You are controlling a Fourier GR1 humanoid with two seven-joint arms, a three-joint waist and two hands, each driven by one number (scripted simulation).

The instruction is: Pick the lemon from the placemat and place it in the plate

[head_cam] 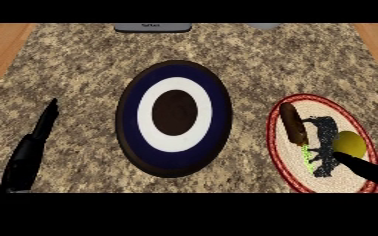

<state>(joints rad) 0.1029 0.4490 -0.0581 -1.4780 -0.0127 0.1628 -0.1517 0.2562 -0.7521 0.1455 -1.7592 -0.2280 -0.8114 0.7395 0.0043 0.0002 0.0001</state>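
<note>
lemon (pixel 350 144) on placemat (pixel 295 177), right of plate (pixel 127 130)

left hand (pixel 33 142): black, slim | right hand (pixel 359 166): black, tapered

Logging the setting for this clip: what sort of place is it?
Probably a kitchen counter: a speckled stone-look worktop, a dark blue and white plate, and a round red-rimmed placemat holding a lemon and a hot dog.

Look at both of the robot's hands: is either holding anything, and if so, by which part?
Nothing is held. The right hand reaches with straight fingers next to the lemon on the placemat. The left hand rests open at the left edge.
</note>
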